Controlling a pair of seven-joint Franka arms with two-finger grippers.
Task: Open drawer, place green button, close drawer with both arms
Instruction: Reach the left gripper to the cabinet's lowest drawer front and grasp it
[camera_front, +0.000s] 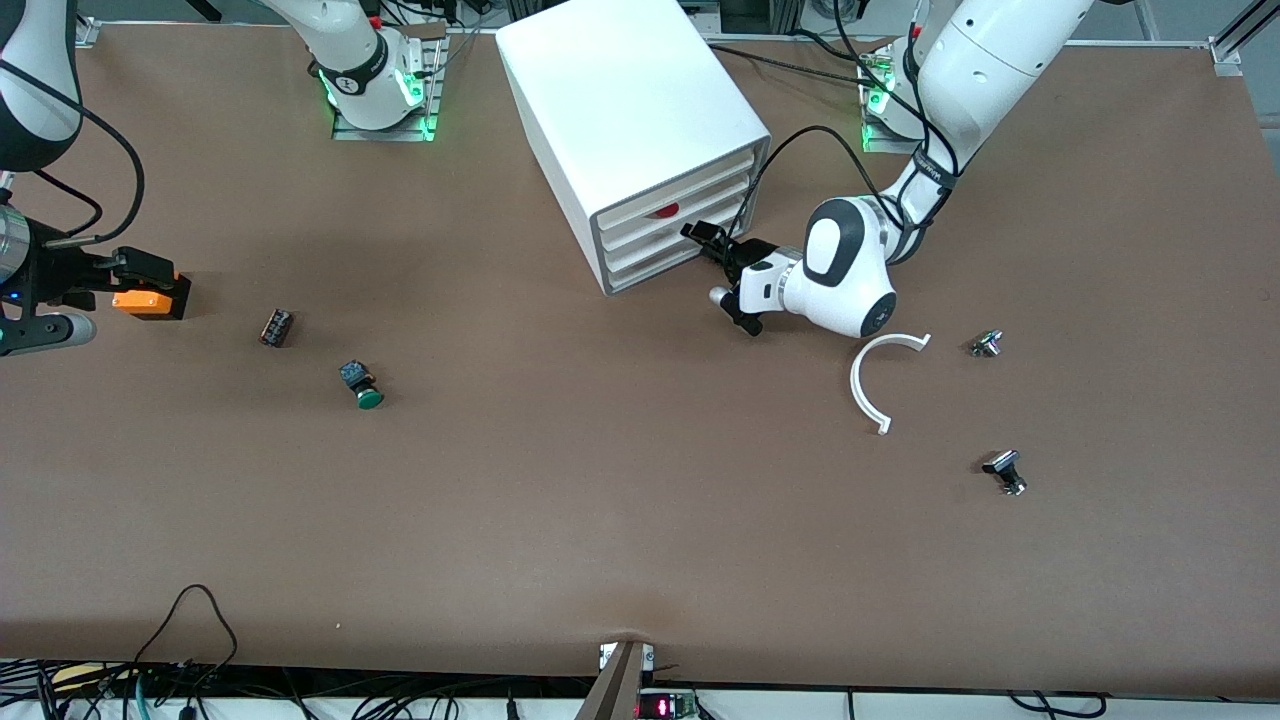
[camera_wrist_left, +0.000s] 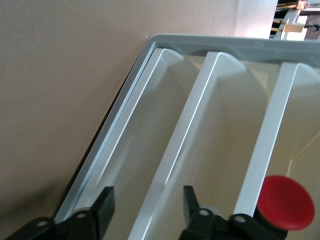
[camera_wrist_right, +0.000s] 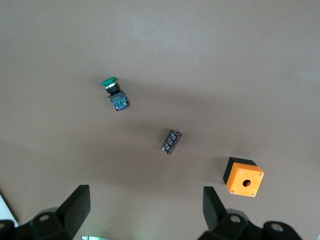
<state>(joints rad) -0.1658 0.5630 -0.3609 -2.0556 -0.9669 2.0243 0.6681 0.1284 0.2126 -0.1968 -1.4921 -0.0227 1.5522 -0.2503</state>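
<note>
Left gripper (camera_front: 722, 262) at the cabinet (camera_front: 630, 130) front, fingers apart astride a closed drawer (camera_front: 655, 250) edge. Right gripper (camera_wrist_right: 145, 207) spread wide, empty, above the orange box (camera_front: 150, 300). Button (camera_front: 362, 385) on table, nearer the camera than the cabinet.

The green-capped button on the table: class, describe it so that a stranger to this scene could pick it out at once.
Start at the white cabinet, then look along the table toward the right arm's end, nearer the front camera. There lie an orange box, a small dark cylinder and the button, nearest the camera. Only it has a round green cap.
</note>
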